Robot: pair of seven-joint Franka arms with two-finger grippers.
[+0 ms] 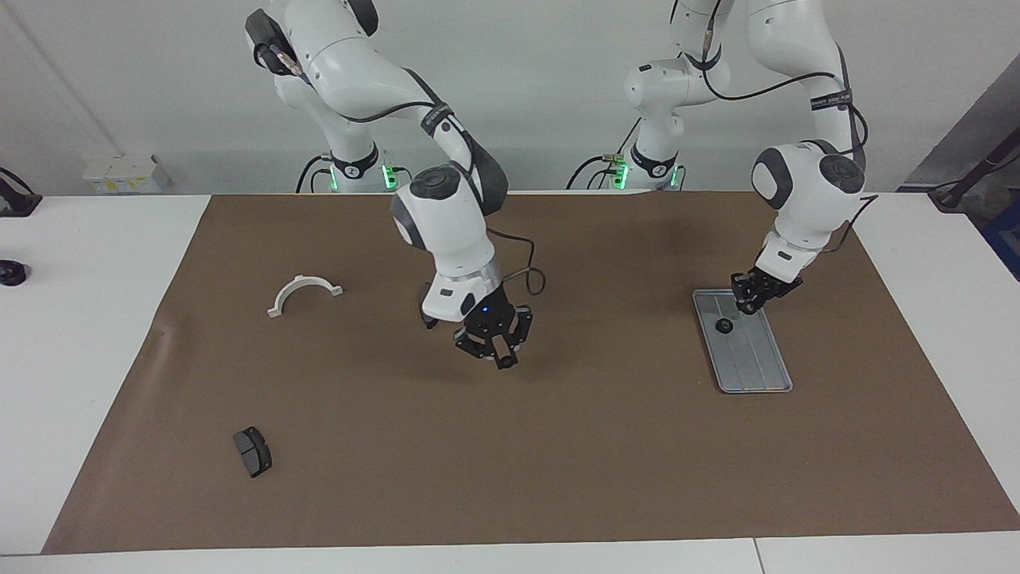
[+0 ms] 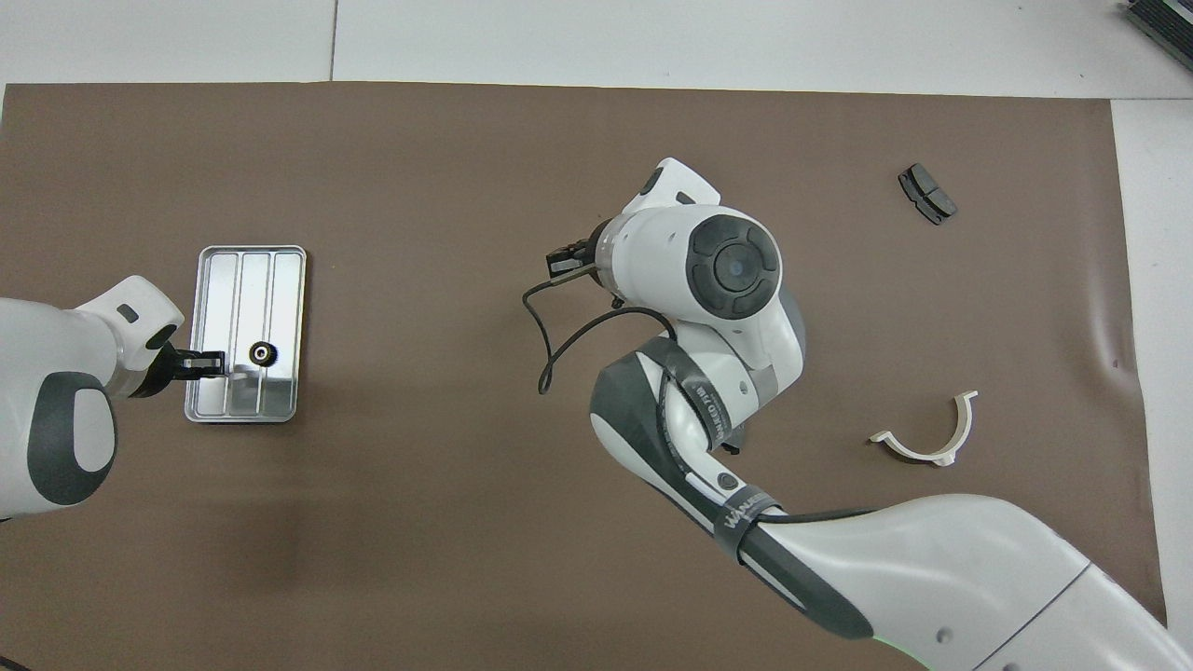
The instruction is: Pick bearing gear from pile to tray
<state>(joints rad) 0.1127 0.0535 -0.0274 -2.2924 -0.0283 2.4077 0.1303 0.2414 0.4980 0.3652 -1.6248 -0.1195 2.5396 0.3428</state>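
Observation:
The silver ridged tray (image 1: 753, 371) lies on the brown mat toward the left arm's end of the table; it also shows in the overhead view (image 2: 231, 270). One small black round gear (image 1: 723, 325) lies in the tray's end nearer the robots, also seen from overhead (image 2: 263, 352). My left gripper (image 1: 751, 300) hangs low over that end of the tray, just beside the gear, closed on something hidden from view. My right gripper (image 1: 500, 351) hangs over the middle of the mat, closed on a small black gear.
A white half-ring bracket (image 1: 303, 292) lies toward the right arm's end of the table, also in the overhead view (image 2: 930, 436). A dark grey brake pad (image 1: 253, 451) lies farther from the robots, also seen from overhead (image 2: 927, 193). A black cable (image 2: 550, 345) loops off the right wrist.

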